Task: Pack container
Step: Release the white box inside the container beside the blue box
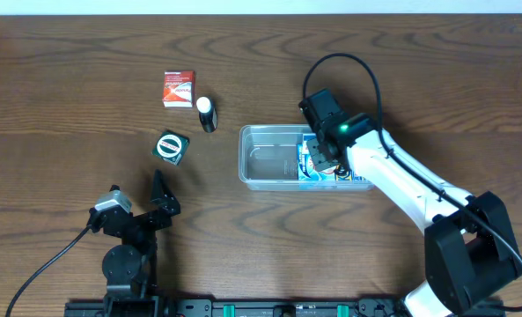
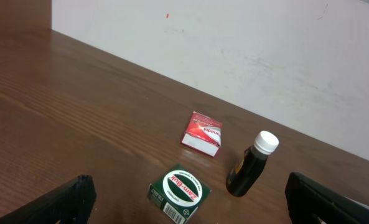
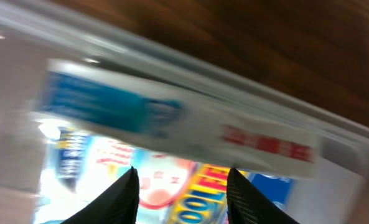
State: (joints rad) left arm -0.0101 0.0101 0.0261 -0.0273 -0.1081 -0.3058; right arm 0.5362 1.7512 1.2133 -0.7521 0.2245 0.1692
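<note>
Your right jaws hung low over the 3 o'clock end of the container. They were spread apart, with nothing pinched that I could make out. The wrist view was smeared, so you could not judge whether the tips touched what lay below. The container sat on the counter just right of centre. It held a blue-and-white box along its wall and a bright packet under the jaws.

The tub looked light, which was the main hazard. A tip catching the rim or wall on the way up would likely have dragged or tilted it and spilled what was packed. Closing the jaws there could have nipped the packet and pulled it back out.

Three things lay outside, between 9 and 10 o'clock of the container: a red box, a dark bottle and a green box. Your left jaws waited wide open near 8 o'clock. The bottle stood upright close to the green box, so a careless reach for one could have toppled it and let it roll. Dropping anything on the crowded end risked a pile above the rim; the 9 o'clock half was bare.
</note>
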